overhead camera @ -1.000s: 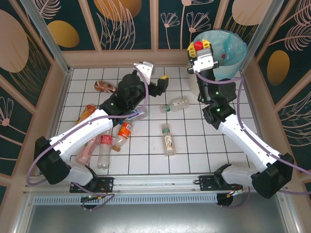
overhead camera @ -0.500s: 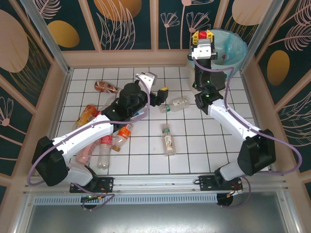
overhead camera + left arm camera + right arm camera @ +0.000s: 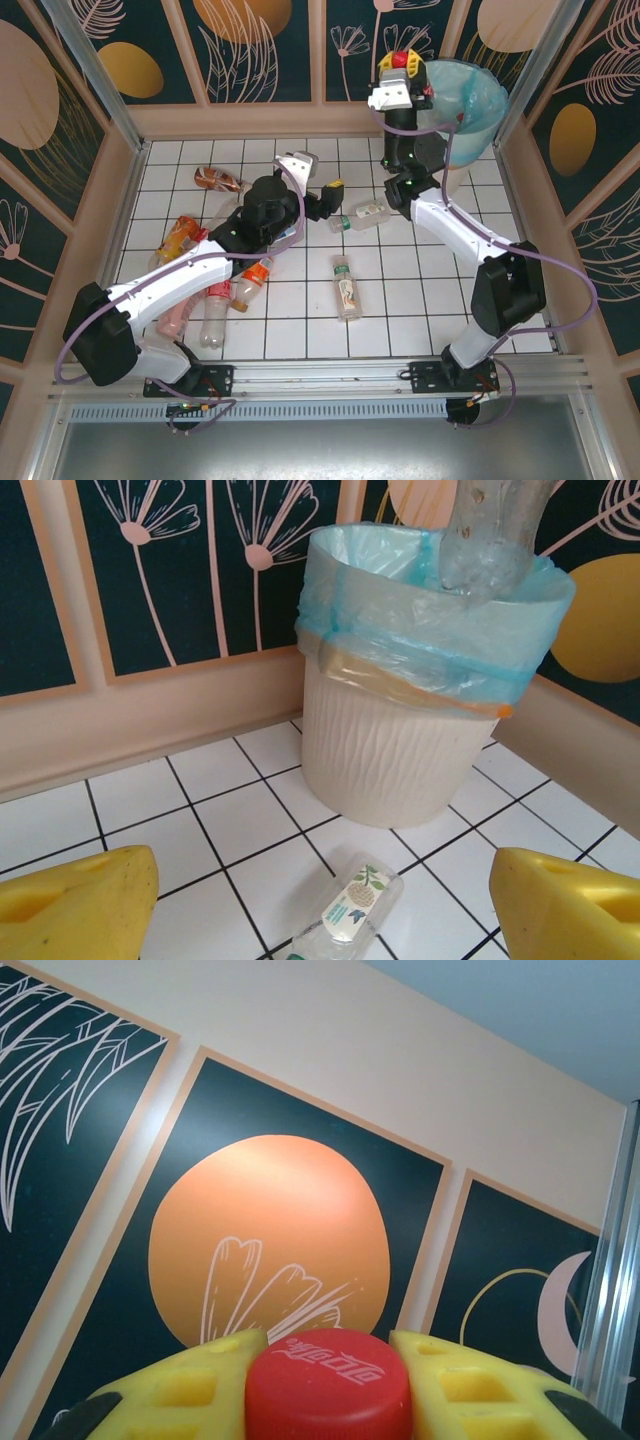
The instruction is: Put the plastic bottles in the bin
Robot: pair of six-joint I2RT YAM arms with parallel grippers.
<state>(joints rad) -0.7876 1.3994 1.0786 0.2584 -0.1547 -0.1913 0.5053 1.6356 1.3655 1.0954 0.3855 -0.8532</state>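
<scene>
My right gripper (image 3: 400, 64) is shut on the red cap (image 3: 328, 1385) of a plastic bottle, held high at the left rim of the bin (image 3: 468, 92). In the left wrist view that clear bottle (image 3: 490, 530) hangs upright over the bin's (image 3: 420, 720) blue-lined mouth. My left gripper (image 3: 335, 190) is open just left of a clear bottle with a white and green label (image 3: 360, 215). That bottle (image 3: 352, 910) lies on the tiles between its yellow fingers (image 3: 80, 905). More bottles lie at the centre (image 3: 347, 286) and at the left (image 3: 215, 180), (image 3: 178, 234), (image 3: 255, 280).
Further bottles (image 3: 213, 312) lie beside the left arm's forearm. Patterned walls with a wooden skirting (image 3: 260, 118) enclose the white tiled floor (image 3: 420, 300). The bin stands in the far right corner.
My right gripper has carried the red-capped bottle toward the back wall and slightly left, along the bin's rim. My left gripper has come down toward the clear bottle, still open.
</scene>
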